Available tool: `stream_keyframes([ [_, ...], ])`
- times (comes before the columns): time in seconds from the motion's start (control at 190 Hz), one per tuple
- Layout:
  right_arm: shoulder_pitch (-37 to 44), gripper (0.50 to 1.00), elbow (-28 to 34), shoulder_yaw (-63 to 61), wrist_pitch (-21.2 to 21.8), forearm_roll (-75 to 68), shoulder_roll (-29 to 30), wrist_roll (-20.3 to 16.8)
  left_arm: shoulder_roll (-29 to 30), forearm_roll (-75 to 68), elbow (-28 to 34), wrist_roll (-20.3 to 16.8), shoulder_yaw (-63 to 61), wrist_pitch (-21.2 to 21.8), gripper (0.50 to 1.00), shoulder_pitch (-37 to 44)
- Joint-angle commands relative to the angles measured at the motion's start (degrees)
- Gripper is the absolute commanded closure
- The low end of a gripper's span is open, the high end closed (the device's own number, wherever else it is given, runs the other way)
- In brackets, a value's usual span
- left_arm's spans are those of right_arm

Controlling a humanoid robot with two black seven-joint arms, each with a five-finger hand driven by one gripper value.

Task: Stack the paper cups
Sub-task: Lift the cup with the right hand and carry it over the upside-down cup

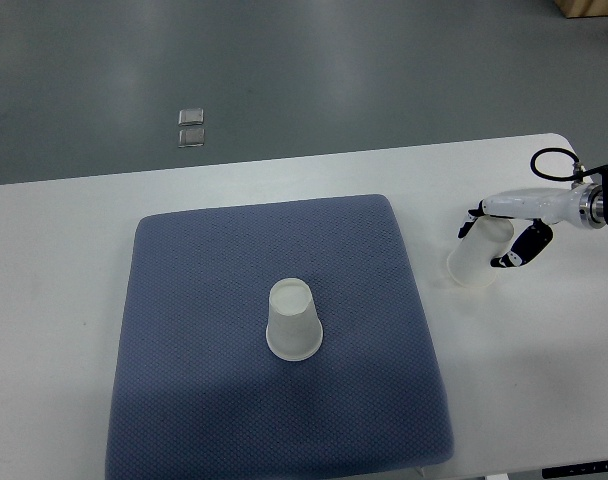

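we see the right hand [506, 238] with its fingers [525, 249] wrapped around a paper cup [478, 260], tilted, off the mat's right edge. a second cup [293, 321] sits upside down mid-way on the blue mat [184, 330]. the mat lies on a white table [54, 300]; grey floor [334, 70] lies beyond.

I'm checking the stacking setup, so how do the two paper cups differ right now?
The mat cup stands upside down on the blue mat; the held cup is tilted, off the mat on the white table. The mat cup is untouched, while the right hand grips the held cup. Both look like plain white paper cups.
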State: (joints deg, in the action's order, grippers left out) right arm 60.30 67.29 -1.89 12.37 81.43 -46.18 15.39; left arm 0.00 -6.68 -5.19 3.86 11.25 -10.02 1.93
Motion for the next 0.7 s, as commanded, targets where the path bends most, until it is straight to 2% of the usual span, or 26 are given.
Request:
stream_keyframes([
  [0.0,3.6,0.773,1.4,-0.1,2.0,-0.2,0.2,1.8,0.0,0.0,0.0,0.0,0.0,0.0,0.500,0.0],
  [0.216,11.2,0.773,9.2,-0.2,6.8,-0.4,0.2,6.8,0.0,0.0,0.0,0.0,0.0,0.0,0.500,0.0],
  [0.4,16.1,0.773,13.5,-0.2,8.2,-0.4,2.6,7.4,0.0,0.0,0.0,0.0,0.0,0.0,0.500,0.0],
  [0.553,21.3,0.773,16.1,-0.2,11.8,-0.6,5.7,8.4,0.0,0.0,0.0,0.0,0.0,0.0,0.500,0.0],
  [0.695,24.0,0.775,17.2,-0.2,12.2,-1.4,9.7,8.4,0.0,0.0,0.0,0.0,0.0,0.0,0.500,0.0],
])
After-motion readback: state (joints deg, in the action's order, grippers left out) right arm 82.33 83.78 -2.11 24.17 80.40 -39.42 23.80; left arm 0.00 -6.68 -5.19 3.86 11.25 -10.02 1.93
